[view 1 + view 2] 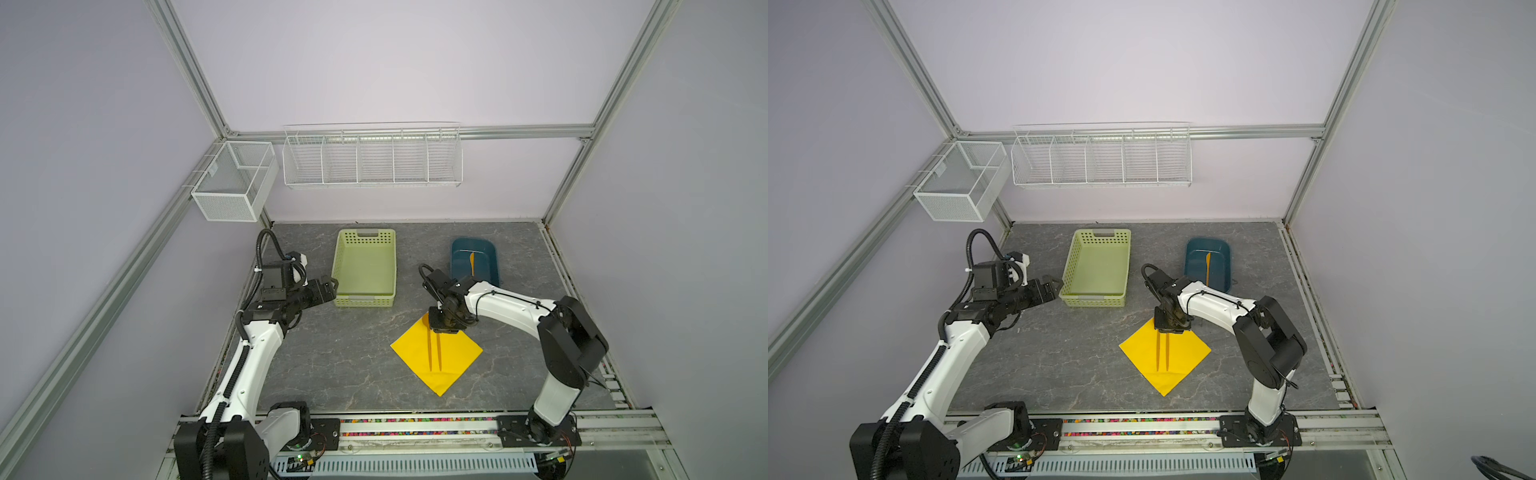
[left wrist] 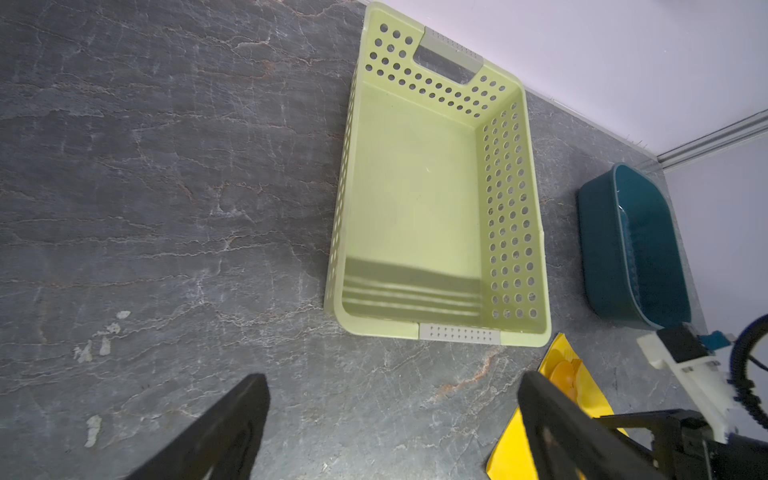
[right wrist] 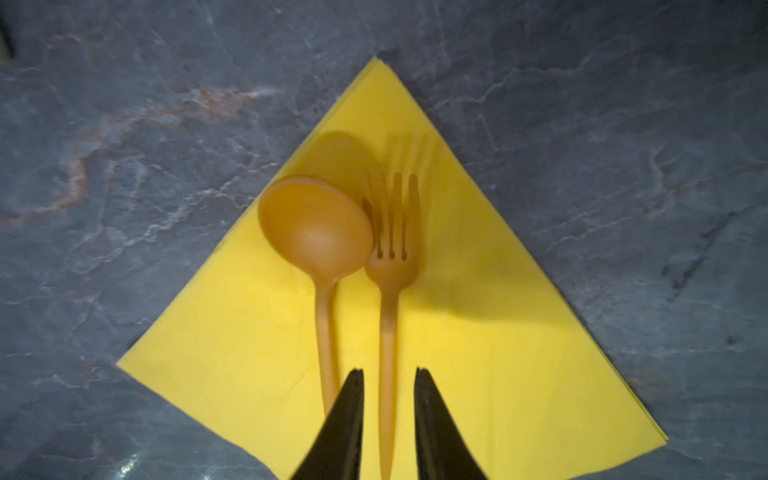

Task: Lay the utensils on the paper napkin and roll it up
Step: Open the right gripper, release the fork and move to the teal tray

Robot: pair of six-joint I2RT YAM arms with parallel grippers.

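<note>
White link shells and black joint housings are seen on left arm [image 1: 262, 353] and right arm [image 1: 498, 301]. Black corrugated conduit [image 1: 240, 363] is routed along the left. Fingers [image 3: 340, 428] are black and tapered.

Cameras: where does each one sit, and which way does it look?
Top views: high above the near edge, looking down on the table; left arm and right arm show.
Left wrist: on left arm, facing the green basket; open left gripper shows.
Right wrist: above the napkin, looking down at spoon and fork; right gripper straddles the fork.
Shared: both wrist views show the napkin.
</note>
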